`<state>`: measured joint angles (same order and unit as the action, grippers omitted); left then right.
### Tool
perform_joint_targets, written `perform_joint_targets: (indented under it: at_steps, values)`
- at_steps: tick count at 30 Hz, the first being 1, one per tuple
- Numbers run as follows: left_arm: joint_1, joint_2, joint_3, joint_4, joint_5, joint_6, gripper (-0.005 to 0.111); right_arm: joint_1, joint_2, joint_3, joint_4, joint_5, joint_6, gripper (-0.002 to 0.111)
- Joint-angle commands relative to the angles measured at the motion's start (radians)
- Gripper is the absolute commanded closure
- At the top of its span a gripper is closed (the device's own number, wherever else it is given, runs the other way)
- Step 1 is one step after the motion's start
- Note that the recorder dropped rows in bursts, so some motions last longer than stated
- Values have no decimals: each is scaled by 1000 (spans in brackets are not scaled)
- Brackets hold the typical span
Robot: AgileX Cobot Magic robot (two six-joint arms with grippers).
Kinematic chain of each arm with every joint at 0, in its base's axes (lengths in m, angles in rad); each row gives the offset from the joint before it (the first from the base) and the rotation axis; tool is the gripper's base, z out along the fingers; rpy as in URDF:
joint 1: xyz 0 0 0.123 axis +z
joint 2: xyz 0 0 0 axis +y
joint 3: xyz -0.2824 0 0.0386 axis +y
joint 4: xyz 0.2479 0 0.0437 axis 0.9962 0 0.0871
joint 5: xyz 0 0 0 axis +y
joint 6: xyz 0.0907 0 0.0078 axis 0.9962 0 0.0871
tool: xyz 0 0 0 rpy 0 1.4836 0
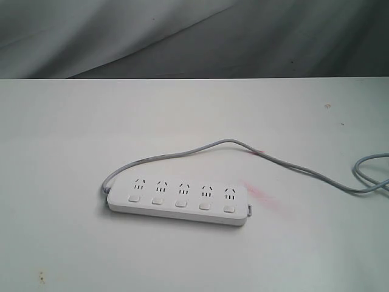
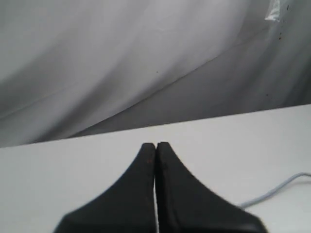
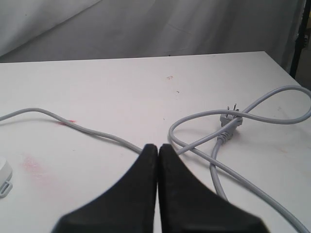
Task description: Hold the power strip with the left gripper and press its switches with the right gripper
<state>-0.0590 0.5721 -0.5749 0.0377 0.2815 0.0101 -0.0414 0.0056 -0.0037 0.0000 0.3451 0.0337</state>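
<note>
Strip (image 1: 193, 196) lies unheld; left gripper (image 2: 155, 145) and right gripper (image 3: 158, 147) are both clenched empty, so pressing switches (image 1: 181, 204) could slide it.

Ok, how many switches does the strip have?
5 switches, in one row along the strip's long edge, one below each socket group, running from end to end. None seem hidden.
</note>
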Motion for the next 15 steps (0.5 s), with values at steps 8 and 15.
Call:
perform_joint_targets:
  at_steps: [8, 15]
  values:
    - [-3, 255, -396, 6, -24, -2, 107, -9, -6, 4, 0, -8, 5, 108]
    - [-3, 267, -431, 50, -34, -2, 107, -9, -6, 4, 0, -8, 5, 108]
